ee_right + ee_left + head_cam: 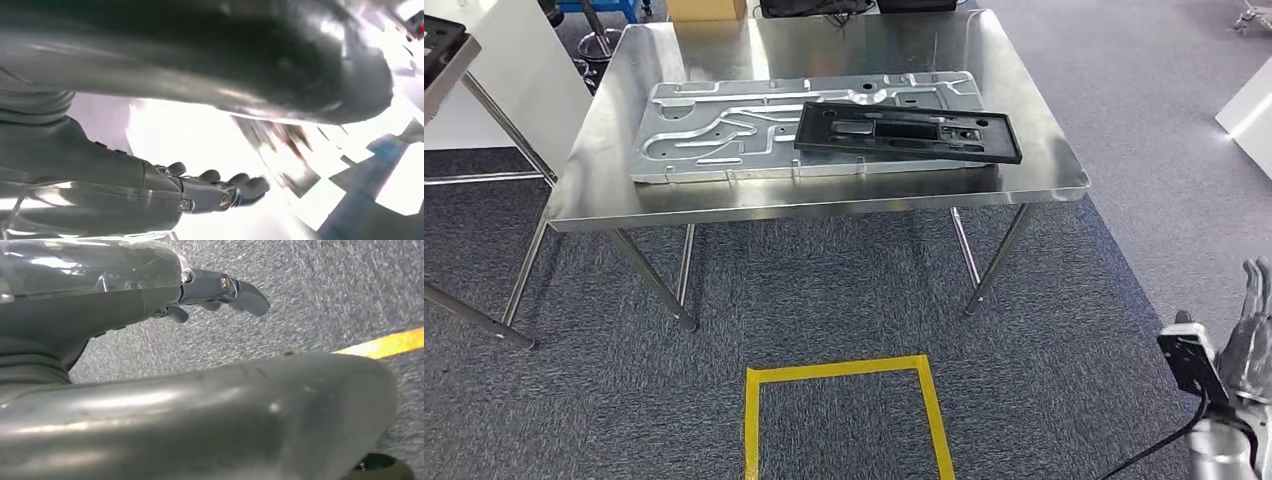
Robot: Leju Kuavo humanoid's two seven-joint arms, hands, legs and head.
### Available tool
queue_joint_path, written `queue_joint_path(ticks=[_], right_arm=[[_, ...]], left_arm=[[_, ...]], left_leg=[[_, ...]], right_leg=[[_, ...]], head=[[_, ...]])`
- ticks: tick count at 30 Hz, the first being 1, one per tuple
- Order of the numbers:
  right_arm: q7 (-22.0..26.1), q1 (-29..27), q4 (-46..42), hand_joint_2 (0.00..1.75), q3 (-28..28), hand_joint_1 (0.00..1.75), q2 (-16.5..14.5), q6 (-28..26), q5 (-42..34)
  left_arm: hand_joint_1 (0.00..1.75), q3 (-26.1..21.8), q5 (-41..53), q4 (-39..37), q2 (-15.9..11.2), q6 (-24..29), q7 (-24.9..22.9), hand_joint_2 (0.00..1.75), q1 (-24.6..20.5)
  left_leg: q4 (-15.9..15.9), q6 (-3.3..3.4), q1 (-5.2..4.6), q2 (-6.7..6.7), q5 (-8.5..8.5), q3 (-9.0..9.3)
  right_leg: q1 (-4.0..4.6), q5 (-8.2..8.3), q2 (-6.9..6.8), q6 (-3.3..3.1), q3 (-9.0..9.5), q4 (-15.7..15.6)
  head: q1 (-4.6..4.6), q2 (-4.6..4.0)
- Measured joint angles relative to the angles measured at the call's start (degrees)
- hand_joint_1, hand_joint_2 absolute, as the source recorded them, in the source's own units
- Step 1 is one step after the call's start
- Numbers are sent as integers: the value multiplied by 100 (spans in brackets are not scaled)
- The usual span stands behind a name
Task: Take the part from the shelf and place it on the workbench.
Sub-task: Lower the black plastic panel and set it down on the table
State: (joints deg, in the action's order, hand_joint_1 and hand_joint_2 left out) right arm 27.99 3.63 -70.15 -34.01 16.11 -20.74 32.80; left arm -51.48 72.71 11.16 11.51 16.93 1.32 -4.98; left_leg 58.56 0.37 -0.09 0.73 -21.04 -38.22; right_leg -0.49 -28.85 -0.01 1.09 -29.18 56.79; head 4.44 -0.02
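A flat black part (908,132) with cut-out holes lies on a big silver plate (724,130) on the steel workbench (1044,170), upper middle. Both hands, right hand (1249,335) and left hand (215,295), hold nothing, fingers loosely apart.

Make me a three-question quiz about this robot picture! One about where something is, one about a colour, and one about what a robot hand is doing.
1. Where does the black part lie?
A. On the silver plate on the workbench
B. On the carpet
C. In a robot hand

2. What colour is the tape square on the floor?
A. Red
B. Yellow
C. Green

3. What is the right robot hand holding?
A. The black part
B. A cable
C. Nothing

Answers: 1 A, the black part rests on the plate's right side. 2 B, the tape is bright yellow. 3 C, its fingers are empty beside the table.
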Motion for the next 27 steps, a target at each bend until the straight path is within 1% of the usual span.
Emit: queue_joint_path(ticks=[1, 2, 3, 4, 5, 6, 7, 8, 9, 10, 11, 12, 13, 14, 15, 16, 17, 18, 19, 20, 21, 22, 23, 24, 25, 26, 27], right_arm=[[78, 23, 317, 0, -213, 0, -145, 416, -422], [101, 48, 698, 0, -434, 0, -260, 761, -756], [91, 75, 1145, 0, -662, 0, -362, 1020, -995], [61, 96, 1614, 0, -871, 0, -448, 1185, -1133], [-45, 104, 2139, 0, -1054, 0, -542, 1290, -1165], [-247, 107, 2654, 0, -1187, 0, -635, 1358, -1116], [-548, 99, 3125, 0, -1273, 0, -740, 1421, -1024], [-941, 83, 3569, 0, -1332, 0, -875, 1475, -925], [-1350, 66, 3914, 0, -1365, 0, -1031, 1504, -856], [-1753, 53, 4214, 0, -1395, 0, -1212, 1513, -816], [-2124, 45, 4477, 0, -1429, 0, -1398, 1510, -805], [-2434, 43, 4693, 0, -1468, 0, -1570, 1504, -810], [-2697, 43, 4878, 0, -1509, 0, -1732, 1502, -818], [-2905, 42, 5027, 0, -1549, 0, -1867, 1506, -825], [-3079, 46, 5162, 0, -1583, 0, -2000, 1521, -819], [-3217, 49, 5275, 0, -1607, 0, -2111, 1535, -787], [-3316, 51, 5372, 0, -1622, 0, -2206, 1542, -729], [-3385, 55, 5449, 0, -1623, 0, -2286, 1534, -653], [-3422, 58, 5503, 0, -1620, 0, -2338, 1510, -577], [-3440, 62, 5551, 0, -1615, 0, -2385, 1471, -511], [-3449, 65, 5584, 0, -1607, 0, -2410, 1424, -457], [-3445, 67, 5612, 0, -1599, 0, -2425, 1388, -418], [-3429, 70, 5633, 0, -1591, 0, -2431, 1362, -388], [-3399, 77, 5645, 0, -1585, 0, -2431, 1357, -367], [-3358, 92, 5654, 0, -1582, 0, -2431, 1372, -357], [-3308, 111, 5661, 0, -1579, 0, -2428, 1398, -351], [-3244, 128, 5668, 0, -1578, 0, -2423, 1435, -353]], left_arm=[[0, 2, 38, -1, 3, -6, -11, 0, -7], [0, 5, 74, -1, 6, -17, -20, 0, -15], [0, 10, 114, -1, 8, -32, -28, 0, -24], [0, 16, 145, -1, 9, -48, -39, 0, -30], [0, 20, 173, -1, 10, -64, -49, 0, -32], [0, 23, 195, -1, 11, -76, -58, 0, -34], [0, 24, 206, -1, 11, -84, -64, 0, -36], [0, 25, 213, -1, 11, -88, -67, 0, -40], [0, 25, 215, -1, 9, -87, -69, 0, -48], [0, 25, 214, 2, 6, -85, -72, 0, -60], [0, 25, 211, 4, 3, -81, -74, 0, -74], [0, 25, 201, 6, 1, -76, -76, 0, -86], [0, 25, 189, 8, 1, -67, -79, 0, -93], [0, 24, 176, 6, 5, -55, -84, 0, -91], [0, 23, 166, 5, 11, -36, -93, 0, -87], [0, 21, 164, 4, 17, -18, -105, 0, -84], [0, 20, 168, 3, 23, -4, -121, 0, -80], [0, 19, 177, 3, 27, 4, -141, 0, -80], [0, 18, 190, 3, 32, 5, -165, 0, -73], [0, 19, 204, 3, 37, 4, -190, 0, -63], [0, 19, 217, 3, 42, -1, -216, 0, -52], [0, 19, 224, 3, 44, -8, -236, 0, -43], [0, 19, 229, 3, 45, -17, -250, 0, -37], [0, 19, 230, 3, 45, -28, -258, 0, -33], [0, 18, 230, 5, 40, -36, -261, 0, -33], [0, 18, 231, 8, 36, -40, -258, 0, -30], [0, 18, 233, 12, 31, -42, -250, 0, -27]], left_leg=[[127, -7, 6, -5, -147, -52], [377, -2, 9, -9, -392, -132], [737, 9, 6, -12, -689, -226], [1139, 14, 1, -13, -951, -313], [1483, 15, -4, -13, -1111, -359], [1668, 15, -12, -14, -1139, -328], [1643, 19, -20, -14, -1052, -196], [1403, 36, -34, -14, -908, 43], [994, 76, -56, -13, -799, 366], [502, 125, -79, -18, -772, 713], [74, 157, -101, -24, -802, 993], [-216, 179, -123, -29, -849, 1168], [-370, 186, -139, -35, -866, 1241], [-443, 187, -141, -42, -809, 1240], [-496, 206, -134, -56, -720, 1233], [-556, 231, -119, -73, -628, 1209], [-606, 246, -99, -89, -534, 1161], [-613, 250, -90, -100, -459, 1094], [-603, 248, -87, -104, -394, 997], [-574, 230, -82, -113, -333, 892], [-532, 209, -72, -123, -276, 776], [-473, 184, -53, -133, -223, 646], [-397, 150, -26, -139, -177, 505], [-308, 111, 2, -140, -138, 368], [-208, 73, 20, -135, -106, 236], [-118, 31, 29, -132, -77, 136], [-52, -9, 30, -129, -44, 75]], right_leg=[[4, 48, -5, -53, -37, -8], [12, 97, -17, -101, -79, -18], [33, 143, -33, -134, -130, -15], [53, 189, -47, -162, -186, -13], [74, 237, -60, -183, -252, -9], [91, 286, -66, -197, -321, -2], [107, 333, -67, -207, -394, 6], [121, 381, -62, -215, -465, 14], [125, 428, -52, -222, -523, 22], [132, 474, -42, -219, -567, 26], [125, 522, -34, -207, -595, 25], [106, 568, -30, -187, -608, 17], [86, 617, -30, -159, -615, 1], [73, 662, -25, -133, -617, -25], [67, 646, -17, -111, -629, -26], [66, 522, -8, -89, -660, 45], [62, 293, 0, -64, -716, 219], [39, -17, 1, -38, -794, 507], [15, -312, 2, -8, -875, 877], [-15, -484, 0, 26, -932, 1241], [-41, -505, -1, 61, -937, 1511], [-67, -385, -1, 100, -867, 1623], [-95, -192, -2, 143, -701, 1534], [-126, -47, -1, 189, -443, 1254], [-143, -39, 2, 233, -129, 839], [-142, -130, 13, 219, 146, 445], [-133, -255, 21, 184, 324, 157]], head=[[-1, 0], [-1, 0], [-1, 0], [-1, 0], [0, 0], [0, 0], [0, 0], [0, 0], [0, 0], [0, 0], [0, 0], [0, 0], [0, 0], [0, 0], [0, 0], [-1, 0], [-1, 0], [-1, 0], [-1, 0], [-1, 0], [-1, 0], [0, 0], [0, 0], [0, 0], [-1, 0], [0, 0], [0, 0]])
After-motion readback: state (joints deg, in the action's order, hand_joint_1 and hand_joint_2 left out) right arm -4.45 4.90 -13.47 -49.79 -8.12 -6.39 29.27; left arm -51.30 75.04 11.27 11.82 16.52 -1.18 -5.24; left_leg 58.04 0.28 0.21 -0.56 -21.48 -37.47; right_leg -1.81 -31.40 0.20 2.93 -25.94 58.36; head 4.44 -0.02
